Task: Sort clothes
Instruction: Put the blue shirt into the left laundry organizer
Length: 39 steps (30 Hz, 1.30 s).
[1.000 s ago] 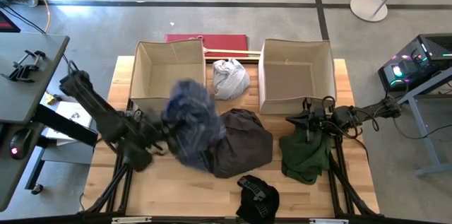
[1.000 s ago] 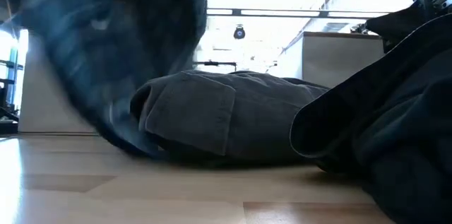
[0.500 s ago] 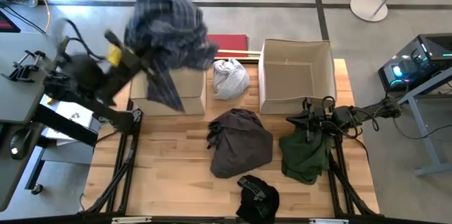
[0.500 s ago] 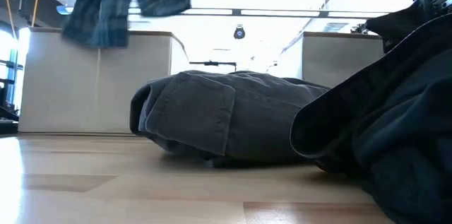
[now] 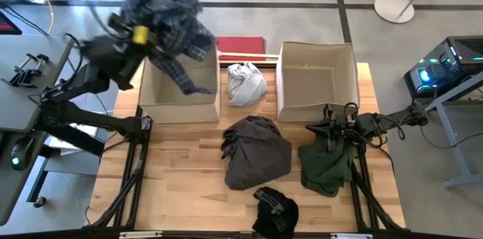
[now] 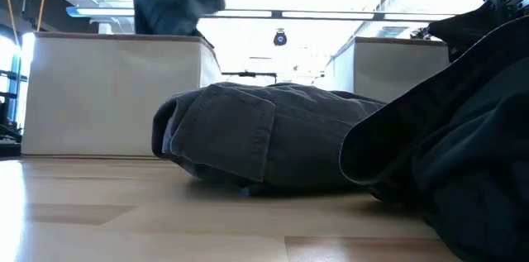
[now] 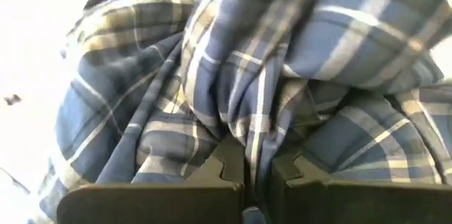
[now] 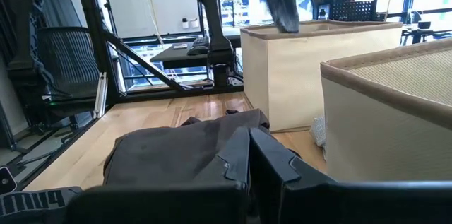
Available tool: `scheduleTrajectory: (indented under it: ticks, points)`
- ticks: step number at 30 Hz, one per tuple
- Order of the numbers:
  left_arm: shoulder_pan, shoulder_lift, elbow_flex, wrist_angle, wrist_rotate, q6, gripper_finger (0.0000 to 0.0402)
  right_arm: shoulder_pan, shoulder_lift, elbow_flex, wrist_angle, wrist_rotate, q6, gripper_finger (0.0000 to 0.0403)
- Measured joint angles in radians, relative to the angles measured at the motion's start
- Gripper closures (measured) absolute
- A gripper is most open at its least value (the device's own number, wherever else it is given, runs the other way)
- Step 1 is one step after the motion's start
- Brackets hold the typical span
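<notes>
My left gripper [image 5: 151, 32] is shut on the blue-white plaid shirt [image 5: 170, 24], raised above the left beige box [image 5: 179, 81]; the shirt also fills the left wrist view [image 7: 247, 75]. The dark grey-brown garment [image 5: 258, 152] lies at the table's middle, the dark green one [image 5: 326, 165] at the right, the small black one [image 5: 273, 209] by the near edge, the light grey-white one [image 5: 246, 82] between the boxes. My right gripper [image 5: 330, 135] is shut above the dark green garment; whether it touches it does not show. My left gripper pinches a bunched fold of the plaid shirt [image 7: 258, 157] between its two fingers, several layers. The shirt is lifted clear of the table and hangs below the fingers, a loose end [image 5: 189, 81] dangling over the left box.
Two beige fabric boxes stand at the far side, the left one and the right one [image 5: 317, 81]. A red flat object [image 5: 238, 45] lies behind them. Bare wood shows at the table's near left [image 5: 181, 186].
My left gripper has swung up from the table's middle toward the far left with the plaid shirt. The shirt has been lifted clear off the dark grey-brown garment and now hangs over the left box.
</notes>
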Motion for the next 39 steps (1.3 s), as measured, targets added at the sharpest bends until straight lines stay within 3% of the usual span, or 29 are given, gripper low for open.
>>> scheduleTrajectory:
  ticks: [6, 10, 13, 16, 21, 29, 32, 35, 39]
  points:
    - [0.046, -0.019, -0.117, -0.552, 0.025, -0.655, 0.0401, 0.000, 0.000, 0.000, 0.000, 0.000, 0.000, 0.0403]
    - [0.046, -0.013, -0.184, -0.773, 0.281, -1.046, 0.0401, 0.000, 0.000, 0.000, 0.000, 0.000, 0.000, 0.0403]
    - [0.046, -0.012, -0.254, -0.781, 0.485, -1.194, 0.0401, 0.000, 0.000, 0.000, 0.000, 0.000, 0.000, 0.0403]
    - [0.080, 0.006, -0.320, -0.747, 0.610, -1.227, 0.0401, 0.000, 0.000, 0.000, 0.000, 0.000, 0.000, 0.0403]
    - [0.211, 0.070, -0.351, -0.756, 0.656, -1.172, 0.0376, 0.000, 0.000, 0.000, 0.000, 0.000, 0.000, 0.0403]
    - [0.411, 0.117, -0.210, -0.674, 0.759, -0.944, 0.0242, 0.000, 0.000, 0.000, 0.000, 0.000, 0.000, 0.0403]
    - [0.436, 0.124, -0.115, -0.743, 0.783, -0.929, 0.0203, 0.000, 0.000, 0.000, 0.000, 0.000, 0.000, 0.0403]
    - [0.438, 0.136, -0.036, -0.868, 0.787, -0.980, 0.0196, 0.000, 0.000, 0.000, 0.000, 0.000, 0.000, 0.0403]
    - [0.437, 0.176, -0.064, -1.012, 0.862, -1.057, 0.0227, 0.000, 0.000, 0.000, 0.000, 0.000, 0.000, 0.0403]
